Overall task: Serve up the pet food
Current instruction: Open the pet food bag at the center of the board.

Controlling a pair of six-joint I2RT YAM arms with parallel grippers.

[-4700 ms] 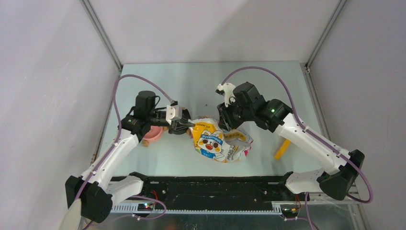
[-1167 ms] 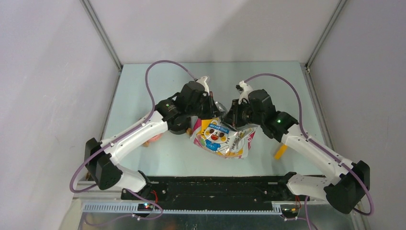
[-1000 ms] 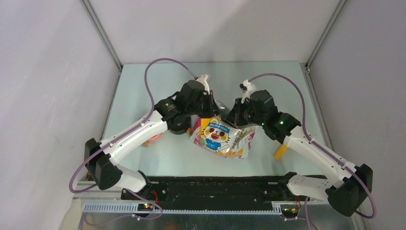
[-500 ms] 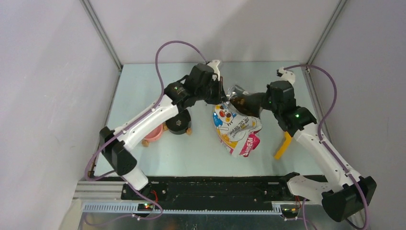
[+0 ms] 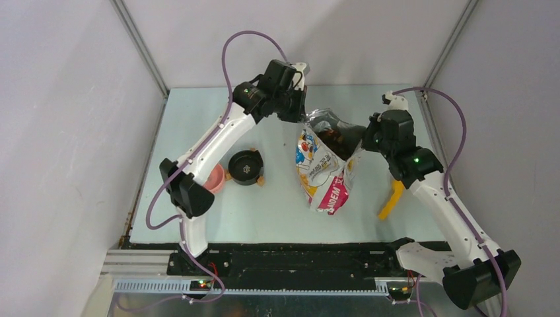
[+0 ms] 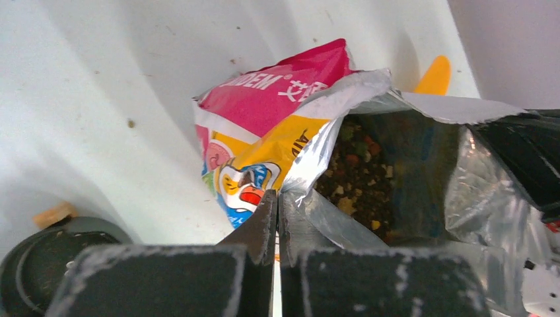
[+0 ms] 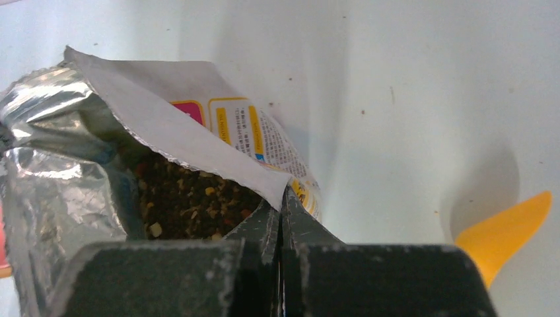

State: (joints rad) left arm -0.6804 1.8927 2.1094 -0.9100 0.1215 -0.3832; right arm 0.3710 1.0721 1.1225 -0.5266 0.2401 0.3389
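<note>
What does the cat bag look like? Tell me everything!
The bag is crinkly, with shiny silver foil inside. Outside it is yellow and white with a cartoon cat and a pink bottom. Its top is open, showing brown kibble. The left gripper and right gripper each pinch one side of the mouth, holding it spread.

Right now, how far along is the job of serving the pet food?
Done: the bag is open. In hand: the left gripper and right gripper each pinch its rim, pet food showing inside. Left: the yellow scoop lies untouched; no kibble visible in the black bowl.
</note>
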